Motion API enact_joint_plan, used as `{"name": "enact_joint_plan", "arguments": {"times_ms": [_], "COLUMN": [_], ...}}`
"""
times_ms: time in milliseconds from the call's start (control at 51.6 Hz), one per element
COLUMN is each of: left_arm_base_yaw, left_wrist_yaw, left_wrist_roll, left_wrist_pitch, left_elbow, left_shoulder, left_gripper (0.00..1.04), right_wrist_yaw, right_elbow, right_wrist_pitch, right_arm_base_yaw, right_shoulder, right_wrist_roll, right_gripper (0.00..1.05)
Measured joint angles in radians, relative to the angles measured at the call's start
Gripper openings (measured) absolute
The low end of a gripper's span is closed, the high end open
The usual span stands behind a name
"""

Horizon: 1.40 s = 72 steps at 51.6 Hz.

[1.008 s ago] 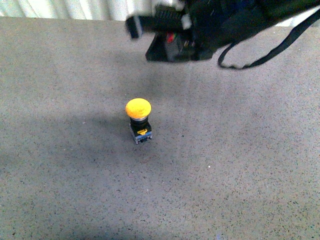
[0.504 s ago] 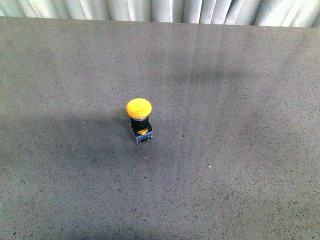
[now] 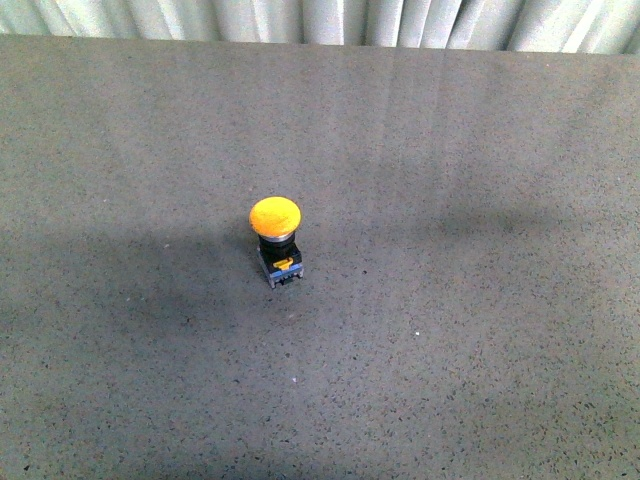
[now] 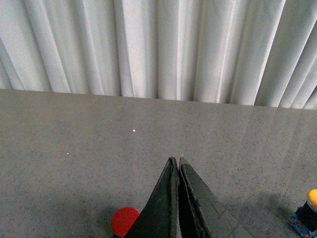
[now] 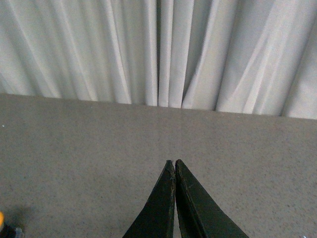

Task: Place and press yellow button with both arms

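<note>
The yellow button [image 3: 276, 220] stands upright on the grey table, near the middle of the front view, with its black base and yellow mark below the cap. Neither arm shows in the front view. My left gripper [image 4: 178, 159] is shut and empty above the table; the button [image 4: 311, 206] shows at the edge of the left wrist view, well apart from the jaws. My right gripper [image 5: 174, 162] is shut and empty; a sliver of the button [image 5: 1, 219] shows at the edge of its view.
A red round object [image 4: 124, 221] lies on the table beside the left jaws. A white pleated curtain [image 3: 330, 20] hangs along the table's far edge [image 3: 320, 45]. The grey speckled table [image 3: 480, 330] spreads all around the button.
Earlier a black arm hung blurred over the far right of the table; it has left the front view. The button has not moved.
</note>
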Motion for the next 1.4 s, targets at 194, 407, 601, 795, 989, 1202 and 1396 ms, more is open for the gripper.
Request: {"name": "enact_joint_plan", "arguments": {"times_ms": [194, 407, 601, 795, 989, 1202, 1396], "left_arm_base_yaw": [0.000, 0.000, 0.000, 0.000, 0.000, 0.000, 0.000], "left_wrist_yaw": [0.000, 0.000, 0.000, 0.000, 0.000, 0.000, 0.000], "left_wrist_roll": [0.000, 0.000, 0.000, 0.000, 0.000, 0.000, 0.000], "left_wrist_pitch": [0.000, 0.000, 0.000, 0.000, 0.000, 0.000, 0.000], "left_elbow": [0.000, 0.000, 0.000, 0.000, 0.000, 0.000, 0.000], "left_shoulder": [0.000, 0.000, 0.000, 0.000, 0.000, 0.000, 0.000], "left_gripper": [0.01, 0.01, 0.01, 0.01, 0.01, 0.01, 0.01], "right_wrist_yaw": [-0.077, -0.083, -0.084, -0.083, -0.083, -0.083, -0.083], "right_elbow": [-0.065, -0.123, -0.188, -0.188, -0.189, -0.189, -0.189], "right_wrist_pitch": [-0.041, -0.117, -0.147, -0.284, -0.400, -0.514, -0.579], "right_arm_base_yaw": [-0.064, -0.081, -0.083, -0.083, -0.083, -0.083, -0.083], "right_shoulder": [-0.102, -0.235, -0.331, -0.489, -0.613, -0.731, -0.795], "right_wrist_roll": [-0.001, -0.001, -0.001, -0.001, -0.001, -0.001, -0.001], "right_gripper": [0.01, 0.01, 0.01, 0.01, 0.01, 0.01, 0.01]}}
